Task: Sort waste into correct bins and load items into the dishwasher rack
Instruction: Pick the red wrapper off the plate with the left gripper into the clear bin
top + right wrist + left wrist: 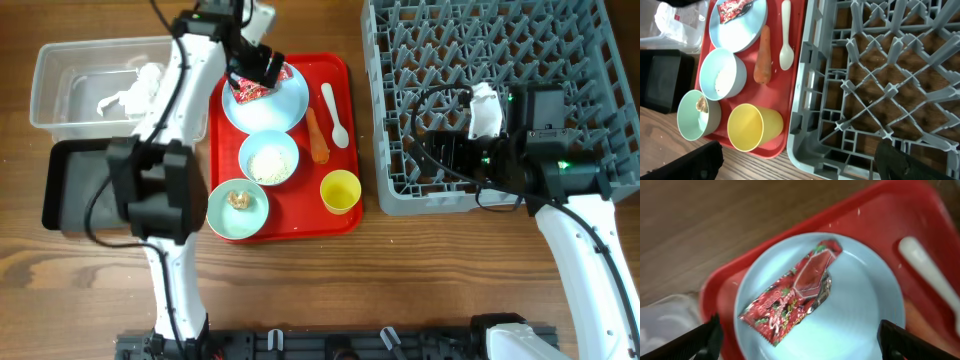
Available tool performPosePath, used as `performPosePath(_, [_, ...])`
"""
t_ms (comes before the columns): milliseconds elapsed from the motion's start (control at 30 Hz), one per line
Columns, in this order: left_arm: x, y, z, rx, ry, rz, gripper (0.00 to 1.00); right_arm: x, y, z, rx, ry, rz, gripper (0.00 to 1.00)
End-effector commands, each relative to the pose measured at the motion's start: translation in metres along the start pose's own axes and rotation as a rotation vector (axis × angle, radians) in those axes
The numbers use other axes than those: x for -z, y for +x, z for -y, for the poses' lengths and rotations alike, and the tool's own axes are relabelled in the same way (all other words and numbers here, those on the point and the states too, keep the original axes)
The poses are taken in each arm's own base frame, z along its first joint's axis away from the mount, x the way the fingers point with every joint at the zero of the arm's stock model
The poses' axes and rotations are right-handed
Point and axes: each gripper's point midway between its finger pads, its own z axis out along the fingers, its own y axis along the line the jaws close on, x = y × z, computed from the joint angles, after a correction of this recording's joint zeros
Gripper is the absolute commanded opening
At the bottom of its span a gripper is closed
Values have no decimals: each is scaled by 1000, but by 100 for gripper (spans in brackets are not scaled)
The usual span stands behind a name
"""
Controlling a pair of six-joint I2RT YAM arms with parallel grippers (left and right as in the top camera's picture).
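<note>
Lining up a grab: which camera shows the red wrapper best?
Left wrist: the red wrapper lies whole on the plate. Overhead, the left hand covers part of it; right wrist shows it small, at the top edge.

White left arm stretched long, away from its base, wrist tipped down, the black left gripper (256, 72) hanging with fingers spread wide and empty. Right arm elbows inward, the right gripper (440, 150) likewise gaping, holding nothing.
</note>
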Motion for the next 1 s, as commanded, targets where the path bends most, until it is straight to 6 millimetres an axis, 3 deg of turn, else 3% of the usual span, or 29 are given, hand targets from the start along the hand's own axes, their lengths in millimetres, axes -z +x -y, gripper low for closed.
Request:
performPosePath(0, [-35,10,16,-100,53,-43,100,2,-3,-2,-11,-11,5,100])
performPosePath(133, [-64,26,18,-95,70,-97,99,2,-2,-2,-13,-9,1,100])
performPosePath(500, [-95,37,19,-89,78,-123,97,-2,6,5,-25,20,-24,100])
performPosePath(533, [-95,38,19,-88,78,-124,94,-3,6,6,-26,20,-27,100])
performPosePath(600, [-95,38,19,-88,79,-127,75,-3,6,6,-27,20,-28,100])
performPosePath(700, [-94,41,20,-87,82,-139,13,-4,6,6,-27,20,-27,100])
performPosePath(767, [-94,41,20,-61,79,-142,4,-4,6,6,-27,20,-27,100])
performPosePath(867, [-87,36,13,-5,39,-130,4,-4,5,6,-29,19,-24,100])
performPosePath(967, [-55,16,7,24,1,-81,4,-4,3,6,-25,19,-16,100])
